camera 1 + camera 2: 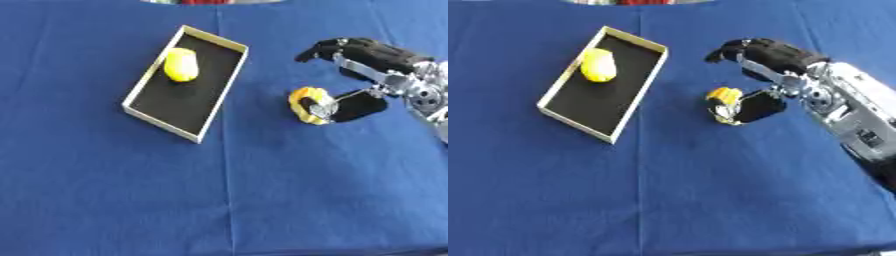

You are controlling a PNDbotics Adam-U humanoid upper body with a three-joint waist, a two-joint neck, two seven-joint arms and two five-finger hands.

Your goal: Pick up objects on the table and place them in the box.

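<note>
box (140, 85): one, one yellow fruit (181, 64) inside | right robot hand (767, 80): open, by one yellow object (304, 102)

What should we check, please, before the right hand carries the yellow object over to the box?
1. Grasp: right hand has its thumb above the small yellow object, fingers arched above it. It is not pinched yet: the hand is open.
2. Lift: the object is still on the blue tablecloth.
3. Box open, no lid: ok.
4. Room inside: a yellow lemon-like fruit lies at the far end; the near black floor is free: ok.
5. Path from hand to box shows only bare cloth: ok.
6. Left hand: not in view, so not in the way: ok.
</note>
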